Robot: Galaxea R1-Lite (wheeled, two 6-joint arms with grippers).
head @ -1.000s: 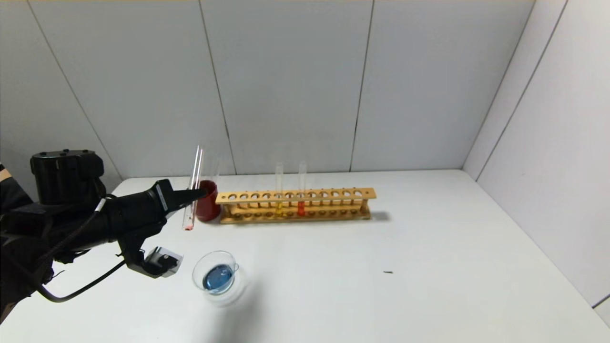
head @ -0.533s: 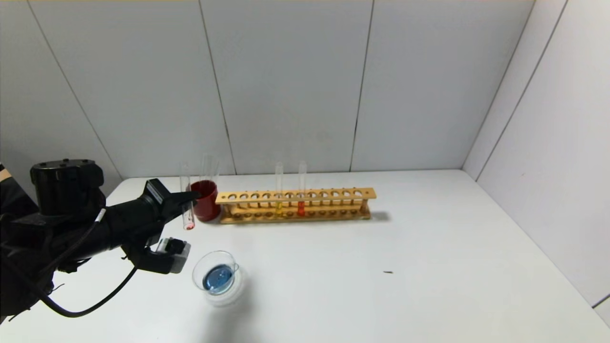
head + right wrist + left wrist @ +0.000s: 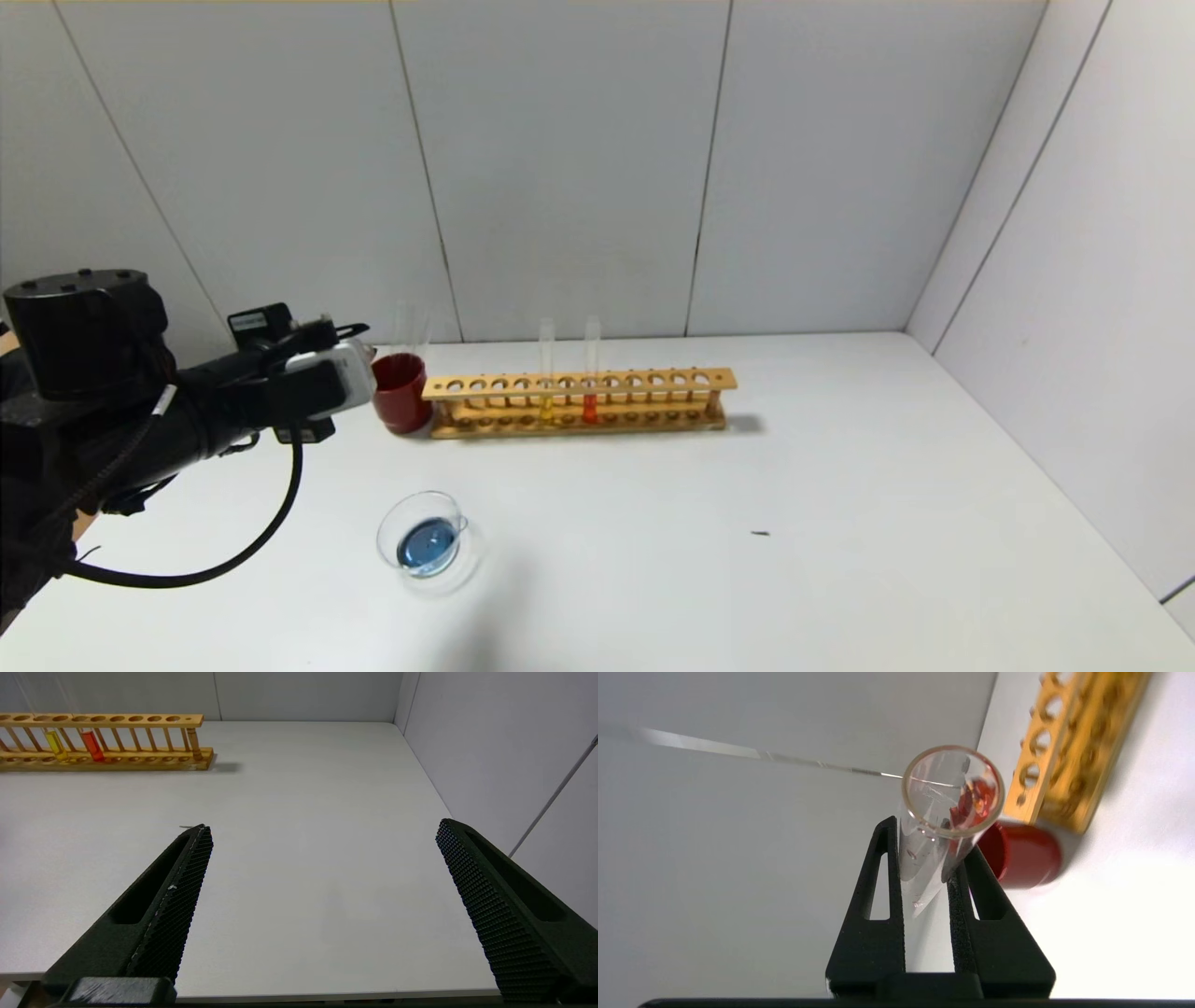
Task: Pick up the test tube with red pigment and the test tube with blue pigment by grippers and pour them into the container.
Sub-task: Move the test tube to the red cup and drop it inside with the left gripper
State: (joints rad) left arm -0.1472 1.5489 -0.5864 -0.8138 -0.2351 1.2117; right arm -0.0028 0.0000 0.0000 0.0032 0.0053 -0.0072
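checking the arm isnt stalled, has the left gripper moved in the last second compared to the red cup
Yes. The left gripper has risen and rolled over: it was level with the red cup's side, and now sits above and left of its rim, clamping the test tube.

Clear glossy glass tube (image 3: pixel 941 826); wooden rack (image 3: pixel 579 401); matt white table (image 3: pixel 747 523) (gripper fingers (image 3: pixel 177 891): rough-textured black plastic).

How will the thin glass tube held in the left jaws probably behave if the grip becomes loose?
The test tube with red pigment looks smooth and round, so it would probably slip from the left gripper. It is thin clear glass, so likely fragile. If it landed on the table, it would probably roll.
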